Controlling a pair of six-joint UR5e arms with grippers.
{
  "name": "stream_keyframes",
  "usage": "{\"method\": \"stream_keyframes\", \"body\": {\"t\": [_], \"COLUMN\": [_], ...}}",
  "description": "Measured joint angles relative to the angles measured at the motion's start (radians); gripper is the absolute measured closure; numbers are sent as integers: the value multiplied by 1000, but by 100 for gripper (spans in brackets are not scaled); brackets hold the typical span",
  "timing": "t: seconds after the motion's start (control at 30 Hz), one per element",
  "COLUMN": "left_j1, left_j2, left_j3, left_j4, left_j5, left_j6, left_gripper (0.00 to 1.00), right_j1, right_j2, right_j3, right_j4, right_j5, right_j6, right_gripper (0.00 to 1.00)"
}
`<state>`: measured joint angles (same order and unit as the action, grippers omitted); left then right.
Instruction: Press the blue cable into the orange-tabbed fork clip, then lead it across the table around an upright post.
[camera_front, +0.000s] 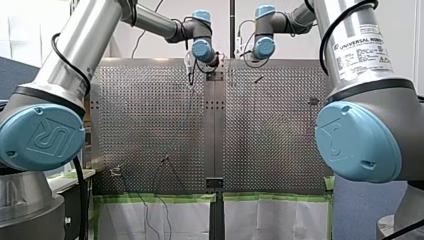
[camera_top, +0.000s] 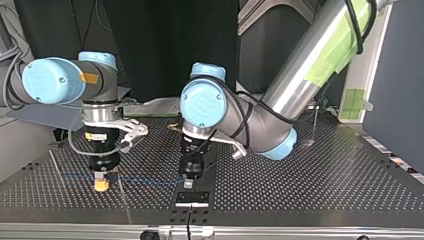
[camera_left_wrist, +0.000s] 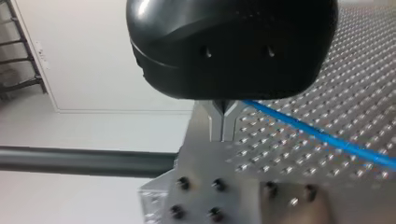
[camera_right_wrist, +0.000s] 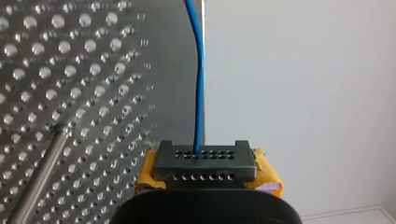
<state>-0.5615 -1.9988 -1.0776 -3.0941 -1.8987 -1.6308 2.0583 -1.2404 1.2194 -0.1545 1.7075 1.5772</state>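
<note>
Closest to the top view's camera is the table (camera_top: 325, 190) edge where both grippers work, with a black plate (camera_top: 191, 198) fixed at its middle; the left gripper (camera_top: 189, 183) hangs just above that plate; the right gripper (camera_top: 102, 184) is further along the same edge, toward the corner on its own arm's side. The cable (camera_top: 145, 180) is stretched between them, low over the holes, its long axis parallel to that edge; past the left gripper it runs off across the table.

The right gripper is clamped on the cable, which leaves straight ahead from between its yellow pads (camera_right_wrist: 267, 175); the left gripper's metal fingers (camera_left_wrist: 215, 126) are pressed together and the cable leaves from right at them, so I judge it pinched there, though the black body hides the contact itself.

The post (camera_top: 315, 125) stands upright close beside the right gripper, near the edge where both grippers work; the right gripper is the nearer, so leading the cable there means only a short move; I can pick out no orange tab or fork clip in any view, so whether the pressing is done I cannot tell.

Count: two arms; two grippers; one cable; one post; one plate.
</note>
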Motion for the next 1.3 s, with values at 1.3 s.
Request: {"method": "stream_keyframes", "body": {"t": [1.3], "left_j1": [-81], "left_j2": [-186], "left_j3": [323], "left_j4": [-58], "left_j5": [54], "left_j6": [-96], "left_gripper": [100], "right_j1": [-136], "right_j2": [-1], "right_j3": [1], "right_j4": [24], "right_j5": [-35], "right_j6": [31], "right_gripper": [100]}}
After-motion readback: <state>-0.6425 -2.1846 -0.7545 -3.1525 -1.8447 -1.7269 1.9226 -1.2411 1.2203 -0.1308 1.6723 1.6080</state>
